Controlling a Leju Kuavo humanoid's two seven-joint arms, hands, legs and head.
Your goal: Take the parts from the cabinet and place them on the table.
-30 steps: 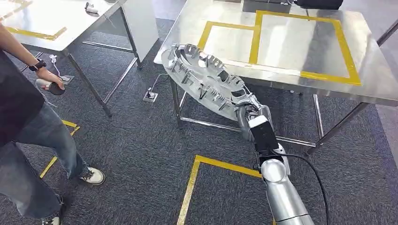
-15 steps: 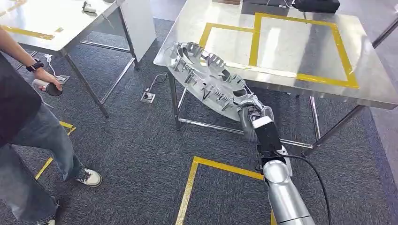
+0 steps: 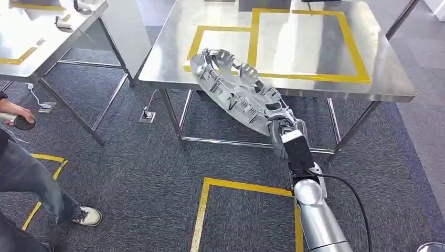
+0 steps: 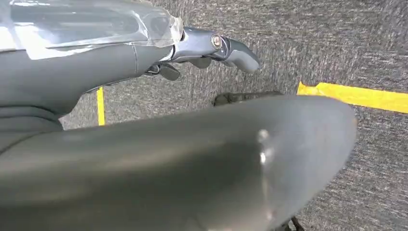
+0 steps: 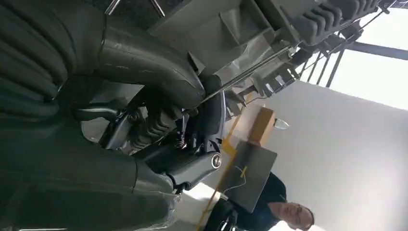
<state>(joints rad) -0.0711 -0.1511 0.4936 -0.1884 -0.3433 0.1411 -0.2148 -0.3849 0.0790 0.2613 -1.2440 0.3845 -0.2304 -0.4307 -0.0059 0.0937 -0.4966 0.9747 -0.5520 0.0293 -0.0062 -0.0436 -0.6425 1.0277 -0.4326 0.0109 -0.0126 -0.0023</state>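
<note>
A large silver ribbed cast part (image 3: 239,92), curved like an arc, is held by its near end in my right hand (image 3: 283,128). Its far end reaches over the front edge of the steel table (image 3: 168,58), above the yellow tape square (image 3: 220,31). In the right wrist view my thumb and dark fingers (image 5: 159,125) clamp the part's grey edge (image 5: 250,43). My left hand (image 4: 211,45) hangs by my side over the carpet, fingers loosely curled, holding nothing.
A second steel table (image 3: 31,31) stands at the far left. A person (image 3: 21,168) in jeans stands at the left with a dark controller in hand. Yellow floor tape (image 3: 210,205) marks the carpet. A floor socket (image 3: 147,114) lies under the table's edge.
The whole view has shifted as I turned to the right. The part's far end now reaches further over the table edge. The person has slid toward the left edge.
</note>
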